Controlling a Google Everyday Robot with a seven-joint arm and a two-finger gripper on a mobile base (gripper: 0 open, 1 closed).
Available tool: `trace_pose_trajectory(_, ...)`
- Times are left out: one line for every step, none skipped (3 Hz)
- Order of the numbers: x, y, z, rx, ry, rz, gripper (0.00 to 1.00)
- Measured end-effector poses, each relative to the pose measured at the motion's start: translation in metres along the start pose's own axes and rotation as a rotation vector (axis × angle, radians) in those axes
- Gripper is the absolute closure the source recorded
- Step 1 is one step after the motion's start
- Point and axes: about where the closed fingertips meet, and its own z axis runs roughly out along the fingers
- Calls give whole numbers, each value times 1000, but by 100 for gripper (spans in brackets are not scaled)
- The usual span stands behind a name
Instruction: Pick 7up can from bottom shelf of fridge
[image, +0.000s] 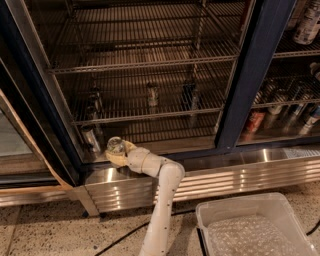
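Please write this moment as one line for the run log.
stage: grasp | gripper: front left of bottom shelf, jaws shut on 7up can | can: at fridge front edge, not yet out

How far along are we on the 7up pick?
Done: the gripper looks closed, fingers around the 7up can. In hand: the can is held at the front left edge of the bottom shelf. Left: drawing it clear of the fridge.
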Motion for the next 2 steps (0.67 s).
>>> trace_pose_trajectory(0, 0, 0, 0, 0, 0, 100)
trace_pose_trajectory(0, 0, 0, 0, 0, 0, 100)
